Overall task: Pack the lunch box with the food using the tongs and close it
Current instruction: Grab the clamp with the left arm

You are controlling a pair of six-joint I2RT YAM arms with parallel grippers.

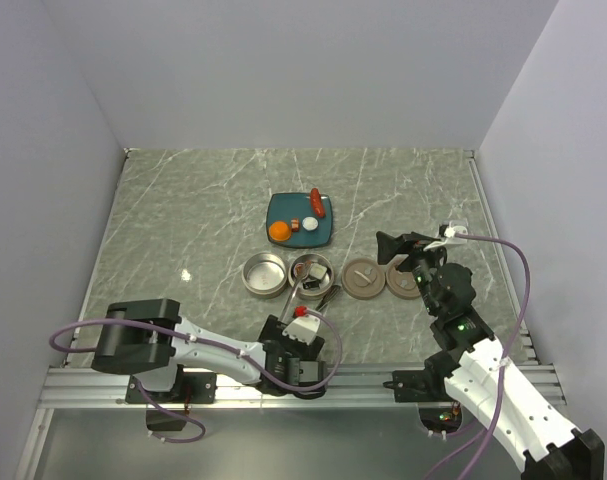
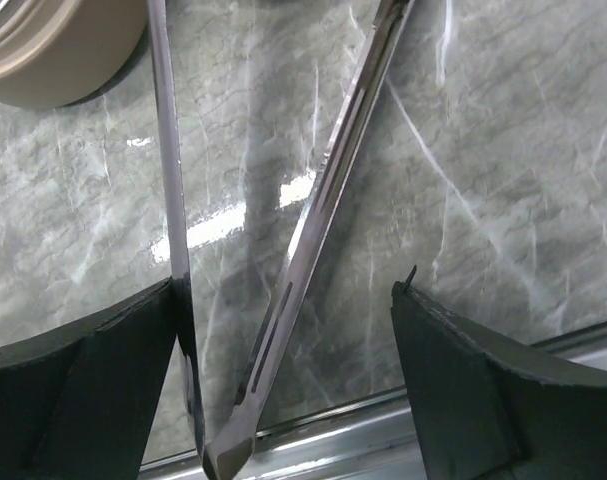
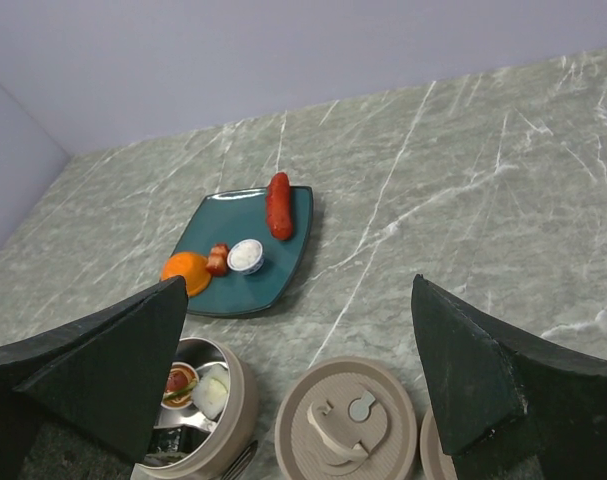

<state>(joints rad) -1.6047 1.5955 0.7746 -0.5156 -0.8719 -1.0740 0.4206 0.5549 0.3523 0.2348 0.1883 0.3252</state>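
The tongs (image 2: 333,170) lie on the table in a narrow V between the fingers of my left gripper (image 2: 283,300). One arm touches the left finger; the right finger stands apart, so the jaws are open. In the top view that gripper (image 1: 303,318) is just in front of the two tins of the lunch box. One tin (image 1: 265,274) is empty; the other (image 3: 198,410) holds a few pieces of food. Two brown lids (image 1: 363,278) (image 1: 403,282) lie to their right. My right gripper (image 3: 299,290) hangs open above the nearer lid (image 3: 348,420), holding nothing.
A teal plate (image 3: 223,225) behind the tins carries a red sausage (image 3: 279,205), an orange ball (image 3: 185,270), a small white cup (image 3: 246,255) and a small red bit (image 3: 218,258). The table's metal edge rail (image 2: 383,425) runs close under the left gripper.
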